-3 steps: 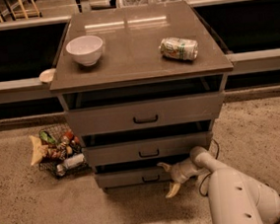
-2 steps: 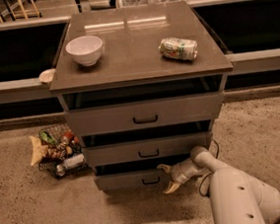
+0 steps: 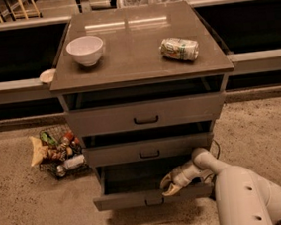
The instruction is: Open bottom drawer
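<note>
The bottom drawer (image 3: 124, 199) is the lowest of three grey-brown drawers in a cabinet. It stands pulled out toward me, showing a dark grey inside, with its small black bar handle (image 3: 153, 202) on the front. My gripper (image 3: 168, 186) sits at the drawer's top front edge, just right of and above the handle, its pale fingers hooked over the rim. My white arm (image 3: 238, 194) comes in from the lower right.
The middle drawer (image 3: 149, 149) and top drawer (image 3: 145, 115) sit above. On the cabinet top (image 3: 135, 55) are a white bowl (image 3: 85, 50) and a lying can (image 3: 179, 48). A wire basket of snacks (image 3: 57, 152) stands on the floor at left.
The bottom drawer has slid out toward me, and my gripper has moved with its front edge, toward me.
</note>
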`<state>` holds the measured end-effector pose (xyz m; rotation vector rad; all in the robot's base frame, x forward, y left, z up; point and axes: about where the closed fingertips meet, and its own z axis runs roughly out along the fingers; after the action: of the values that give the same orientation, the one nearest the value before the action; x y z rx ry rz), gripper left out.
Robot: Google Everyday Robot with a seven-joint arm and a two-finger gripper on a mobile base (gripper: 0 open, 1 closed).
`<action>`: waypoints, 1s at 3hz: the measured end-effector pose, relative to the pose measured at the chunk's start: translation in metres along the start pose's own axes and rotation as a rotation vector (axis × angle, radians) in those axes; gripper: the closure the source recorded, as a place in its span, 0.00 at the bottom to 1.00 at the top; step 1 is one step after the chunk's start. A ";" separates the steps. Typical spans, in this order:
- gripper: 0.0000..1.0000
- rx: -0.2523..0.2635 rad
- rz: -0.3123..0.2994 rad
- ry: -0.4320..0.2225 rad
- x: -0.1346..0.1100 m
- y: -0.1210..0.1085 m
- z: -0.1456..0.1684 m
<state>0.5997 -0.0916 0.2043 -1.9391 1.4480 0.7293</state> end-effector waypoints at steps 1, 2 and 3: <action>0.00 0.000 0.000 0.000 0.000 0.000 0.000; 0.00 0.000 0.000 0.000 0.000 0.000 0.000; 0.00 -0.062 0.009 0.050 0.002 0.010 0.014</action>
<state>0.5890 -0.0847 0.1922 -2.0125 1.4802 0.7433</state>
